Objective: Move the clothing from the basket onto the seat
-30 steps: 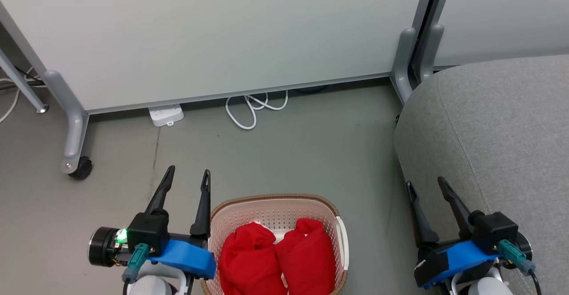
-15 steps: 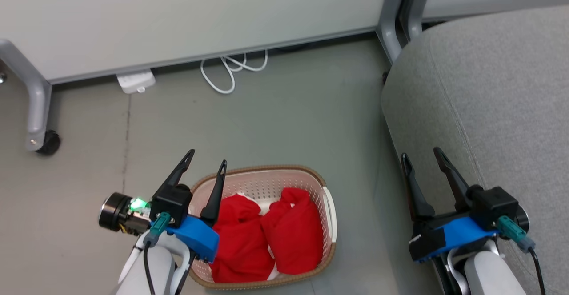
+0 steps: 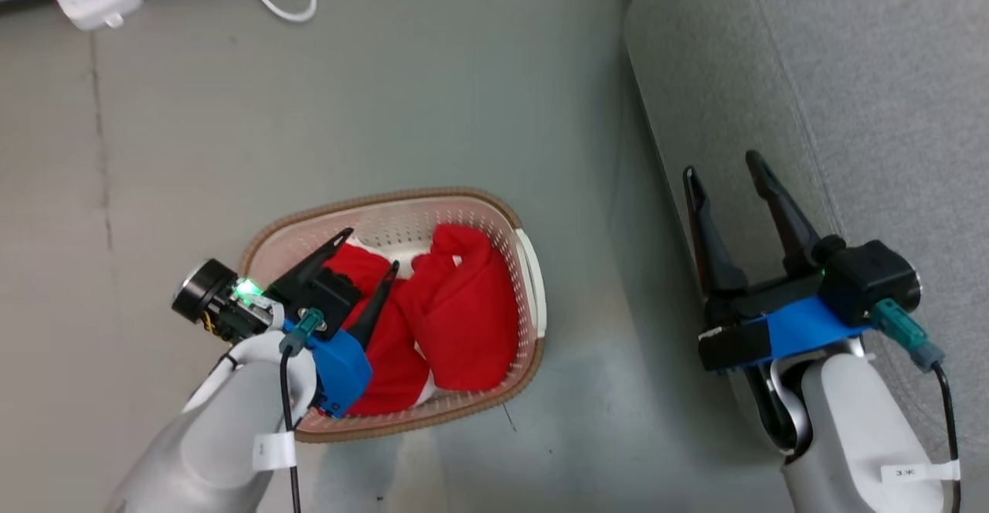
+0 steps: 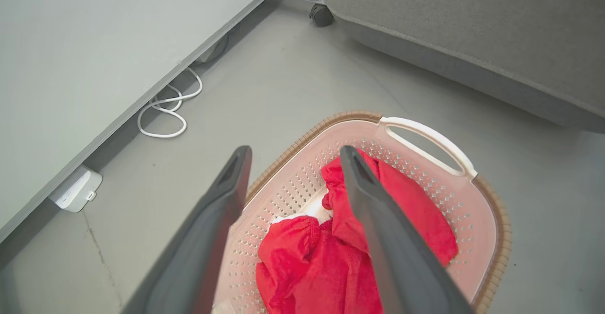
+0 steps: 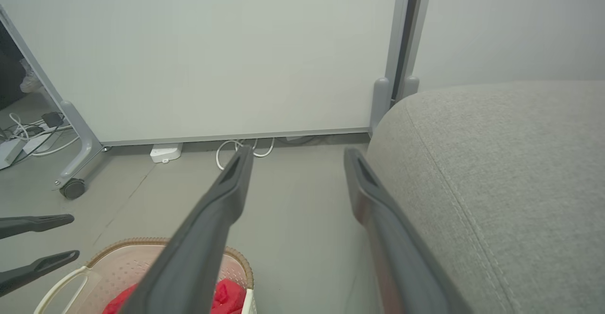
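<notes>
1. the left gripper [image 3: 372,248] hangs over the basket [image 3: 433,219], jaws spread wide and holding nothing. the clothing [image 3: 463,304], two red bundles, lies inside it, pressed together.
2. risk: a straight descent could pinch both garments at once. a finger could also catch the perforated wall or brown rim and drag the light basket across the floor [image 3: 463,96].
3. risk: trailing fabric may snag the white handle [image 3: 533,281] on the lift. how tangled the garments are is hard to judge from above.
4. the right gripper [image 3: 719,164], also open and empty, sits by the edge of the seat [image 3: 850,73], so a careless swing could brush the cushion.
5. bare floor lies between basket and seat, giving a short carry path, and the grey cushion offers broad landing room.
</notes>
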{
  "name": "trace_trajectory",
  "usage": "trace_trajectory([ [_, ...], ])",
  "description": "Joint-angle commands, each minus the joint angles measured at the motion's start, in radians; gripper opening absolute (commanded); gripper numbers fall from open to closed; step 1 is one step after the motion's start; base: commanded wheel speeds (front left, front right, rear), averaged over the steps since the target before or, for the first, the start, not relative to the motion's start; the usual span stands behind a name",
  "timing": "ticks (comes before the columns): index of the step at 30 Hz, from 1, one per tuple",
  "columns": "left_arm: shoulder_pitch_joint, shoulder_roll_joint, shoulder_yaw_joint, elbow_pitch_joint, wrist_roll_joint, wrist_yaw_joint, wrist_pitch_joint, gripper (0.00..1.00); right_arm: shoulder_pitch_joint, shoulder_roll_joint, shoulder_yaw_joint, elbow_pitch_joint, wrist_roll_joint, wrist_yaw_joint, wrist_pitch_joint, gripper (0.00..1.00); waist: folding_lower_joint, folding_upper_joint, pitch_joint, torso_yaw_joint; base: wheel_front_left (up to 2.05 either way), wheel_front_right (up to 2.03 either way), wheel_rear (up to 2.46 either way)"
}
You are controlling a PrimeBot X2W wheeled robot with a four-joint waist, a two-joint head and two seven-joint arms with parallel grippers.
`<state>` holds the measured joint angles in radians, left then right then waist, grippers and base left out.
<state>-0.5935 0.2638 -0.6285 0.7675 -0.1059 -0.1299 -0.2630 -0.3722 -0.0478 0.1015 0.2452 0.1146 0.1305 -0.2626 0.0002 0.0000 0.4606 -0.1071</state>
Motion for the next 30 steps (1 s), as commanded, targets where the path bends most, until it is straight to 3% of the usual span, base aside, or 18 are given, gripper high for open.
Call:
trace_trajectory([
  [1, -0.031, 0.014, -0.014, 0.014, -0.005, -0.001, -0.003, 1.00, -0.028, -0.004, -0.001, -0.007, -0.005, 0.000, -0.003, 1.00, -0.0002, 0.0000, 0.068, -0.030, 0.00, 0.00, 0.00],
  [13, -0.231, 0.075, -0.334, 0.239, -0.059, -0.001, -0.003, 1.00, -0.127, -0.004, 0.006, -0.062, -0.017, 0.000, -0.003, 1.00, -0.0002, 0.0000, 0.275, -0.077, 0.00, 0.00, 0.00],
  [19, -0.323, 0.079, -0.476, 0.354, -0.086, -0.001, 0.012, 1.00, -0.171, -0.004, 0.015, -0.089, -0.025, 0.000, -0.003, 1.00, -0.0002, 0.0000, 0.362, -0.093, 0.00, 0.00, 0.00],
  [30, -0.450, 0.088, -0.620, 0.466, -0.119, -0.001, 0.098, 1.00, -0.208, -0.004, 0.033, -0.131, -0.019, 0.000, -0.004, 1.00, -0.0002, 0.0000, 0.480, -0.122, 0.00, 0.00, 0.00],
])
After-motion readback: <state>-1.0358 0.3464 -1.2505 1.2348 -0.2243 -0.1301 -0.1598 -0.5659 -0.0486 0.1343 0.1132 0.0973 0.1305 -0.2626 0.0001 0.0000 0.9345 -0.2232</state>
